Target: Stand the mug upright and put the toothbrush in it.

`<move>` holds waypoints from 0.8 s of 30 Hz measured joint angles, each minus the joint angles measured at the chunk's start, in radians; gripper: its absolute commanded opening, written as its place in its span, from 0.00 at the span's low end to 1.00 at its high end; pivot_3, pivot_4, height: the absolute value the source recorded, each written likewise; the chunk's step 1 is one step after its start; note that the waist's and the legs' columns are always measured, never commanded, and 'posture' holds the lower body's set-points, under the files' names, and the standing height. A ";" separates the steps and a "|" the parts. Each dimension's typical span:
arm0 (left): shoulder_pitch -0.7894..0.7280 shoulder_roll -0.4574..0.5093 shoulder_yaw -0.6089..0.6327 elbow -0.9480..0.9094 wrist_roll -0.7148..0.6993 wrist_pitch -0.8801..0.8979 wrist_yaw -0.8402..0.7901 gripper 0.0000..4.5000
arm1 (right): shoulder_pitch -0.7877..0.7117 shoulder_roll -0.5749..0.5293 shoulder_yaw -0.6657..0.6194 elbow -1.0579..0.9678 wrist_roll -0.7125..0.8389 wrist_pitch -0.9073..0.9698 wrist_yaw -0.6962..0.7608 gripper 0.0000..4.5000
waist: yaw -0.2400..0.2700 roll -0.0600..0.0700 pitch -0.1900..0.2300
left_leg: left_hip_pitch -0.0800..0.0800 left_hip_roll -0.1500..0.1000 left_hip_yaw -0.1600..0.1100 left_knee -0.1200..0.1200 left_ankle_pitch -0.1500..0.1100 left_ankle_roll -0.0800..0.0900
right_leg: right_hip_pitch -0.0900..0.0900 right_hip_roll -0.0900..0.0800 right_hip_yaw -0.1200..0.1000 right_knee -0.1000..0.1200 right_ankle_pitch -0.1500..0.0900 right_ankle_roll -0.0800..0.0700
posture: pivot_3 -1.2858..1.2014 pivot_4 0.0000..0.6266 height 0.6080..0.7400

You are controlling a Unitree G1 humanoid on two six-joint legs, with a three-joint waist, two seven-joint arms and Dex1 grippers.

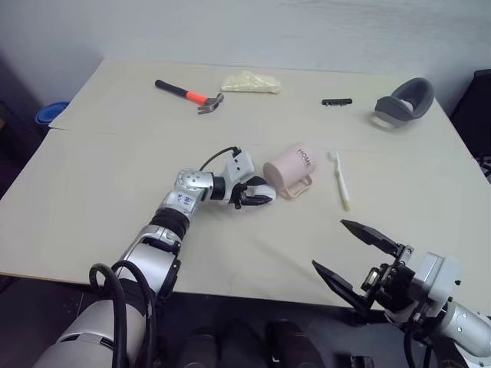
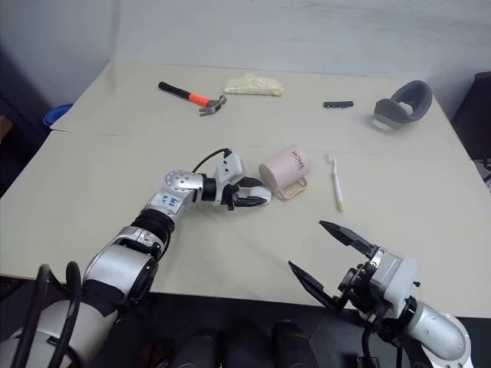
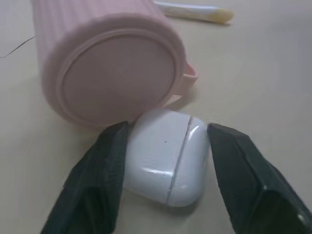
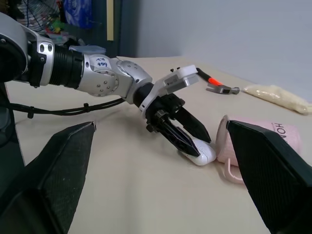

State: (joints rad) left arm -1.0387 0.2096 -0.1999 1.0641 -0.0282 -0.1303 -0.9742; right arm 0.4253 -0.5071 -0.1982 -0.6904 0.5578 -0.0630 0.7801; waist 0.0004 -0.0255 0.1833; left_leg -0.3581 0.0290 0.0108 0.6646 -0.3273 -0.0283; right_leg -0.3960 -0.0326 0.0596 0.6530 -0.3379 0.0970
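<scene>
mug [image 1: 290,170] side: "HOME", dark capitals on the pale pink wall, reads clean in both eye views
mug, right wrist view: same word cut by the right gripper's finger, only "HO" plus part of the next letter legible
left arm wrist sticker [image 4: 99,63]: small white label, handwritten dark marks in two lines, too small to read
left arm forearm sticker [image 2: 168,202]: white label with blue print, not legible
background package [image 4: 78,10]: blue-and-white printed packaging, lettering unreadable
</scene>
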 measured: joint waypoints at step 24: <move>0.058 -0.016 0.070 0.032 0.035 -0.127 0.024 1.00 | -0.085 -0.013 0.036 0.043 0.002 0.076 -0.010 1.00 | 0.000 0.000 0.000 | 0.001 0.000 0.000 0.000 0.000 0.000 | 0.001 0.000 0.000 0.000 0.000 0.000 | 0.52 0.24 1.00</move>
State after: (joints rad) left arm -0.9809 0.1934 -0.1299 1.0964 0.0068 -0.2569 -0.9505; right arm 0.3406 -0.5203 -0.1625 -0.6476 0.5593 0.0130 0.7705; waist 0.0000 -0.0256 0.1832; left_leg -0.3569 0.0292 0.0105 0.6647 -0.3272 -0.0283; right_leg -0.3947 -0.0327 0.0593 0.6533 -0.3380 0.0969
